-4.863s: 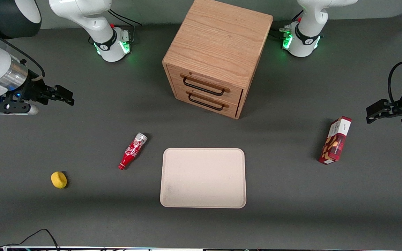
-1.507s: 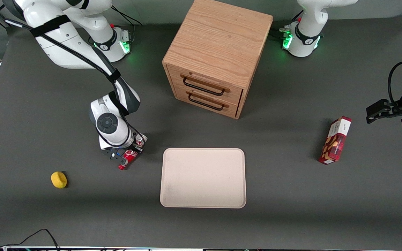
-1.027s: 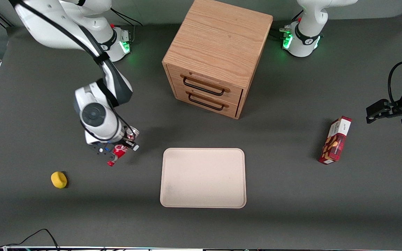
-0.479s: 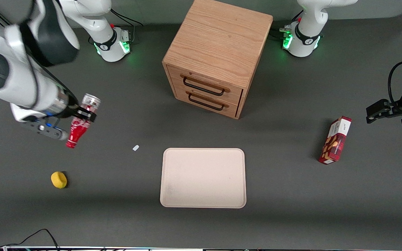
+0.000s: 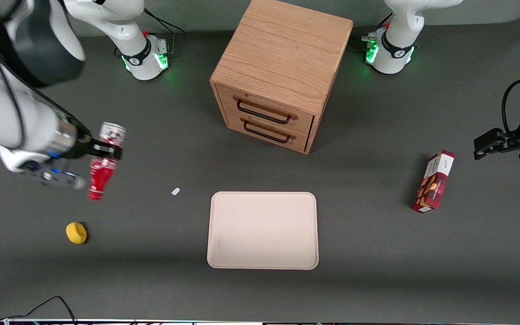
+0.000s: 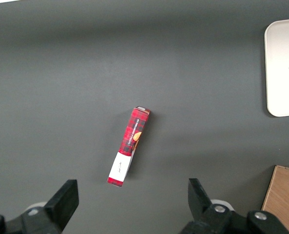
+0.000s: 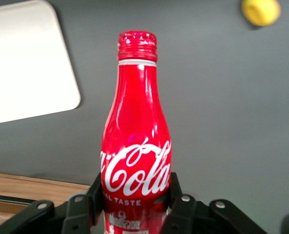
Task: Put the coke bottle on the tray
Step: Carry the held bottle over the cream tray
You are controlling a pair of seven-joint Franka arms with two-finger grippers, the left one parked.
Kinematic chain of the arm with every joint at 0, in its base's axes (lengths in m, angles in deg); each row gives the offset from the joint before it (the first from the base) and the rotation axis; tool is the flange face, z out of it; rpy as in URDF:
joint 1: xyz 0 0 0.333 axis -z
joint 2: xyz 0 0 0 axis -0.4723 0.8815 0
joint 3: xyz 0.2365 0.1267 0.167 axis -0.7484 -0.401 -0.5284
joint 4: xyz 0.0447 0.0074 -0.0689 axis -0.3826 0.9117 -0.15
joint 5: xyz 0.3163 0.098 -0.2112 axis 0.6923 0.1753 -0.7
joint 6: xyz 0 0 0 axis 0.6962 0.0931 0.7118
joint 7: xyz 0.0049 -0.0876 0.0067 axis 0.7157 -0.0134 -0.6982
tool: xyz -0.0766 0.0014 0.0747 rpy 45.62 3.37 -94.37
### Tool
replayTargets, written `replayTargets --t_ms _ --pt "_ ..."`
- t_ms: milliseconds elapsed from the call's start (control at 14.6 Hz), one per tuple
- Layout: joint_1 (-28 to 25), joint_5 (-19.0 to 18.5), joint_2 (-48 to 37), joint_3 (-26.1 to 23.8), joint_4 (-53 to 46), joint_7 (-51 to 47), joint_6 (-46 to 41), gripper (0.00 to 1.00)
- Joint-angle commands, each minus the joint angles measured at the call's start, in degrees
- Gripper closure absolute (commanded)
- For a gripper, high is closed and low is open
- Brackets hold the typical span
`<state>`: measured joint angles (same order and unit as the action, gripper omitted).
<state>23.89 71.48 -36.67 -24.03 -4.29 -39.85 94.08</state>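
End effector (image 5: 106,151) clamping coke bottle (image 5: 102,168), slightly lower, held roughly level

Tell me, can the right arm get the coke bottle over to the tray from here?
Probably yes: the gripper holds the coke bottle above the table, and nothing tall stands between it and the tray.

- Front view: high, looking steeply down on the whole bench (image 5: 377,271).
- Right wrist view: close, along the gripper (image 7: 134,207) holding the coke bottle (image 7: 136,141) above the bench.
- Left wrist view: looks down; like both others, it shows the tray (image 6: 285,68).
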Motion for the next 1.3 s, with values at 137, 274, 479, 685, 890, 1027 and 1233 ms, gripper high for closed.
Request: replayTargets --t_ms 137,274,479,685,890,1027,1233 --pt "-15.10 0.18 22.30 8.11 -22.27 -2.06 2.41 1.00" --pt "-18.11 0.62 25.92 10.33 -22.11 -3.55 11.63 1.00" --pt "-19.78 0.53 31.64 10.51 -22.11 -3.64 19.82 1.00" --pt "-20.75 0.18 36.12 10.60 -22.11 -3.64 25.54 1.00" --pt "-21.80 0.09 39.64 11.65 -22.02 -3.47 30.20 1.00" --pt "-22.25 0.09 40.79 12.36 -21.93 -2.77 31.79 1.00" --pt "-22.25 0.00 42.11 12.44 -21.93 -1.89 33.73 1.00"
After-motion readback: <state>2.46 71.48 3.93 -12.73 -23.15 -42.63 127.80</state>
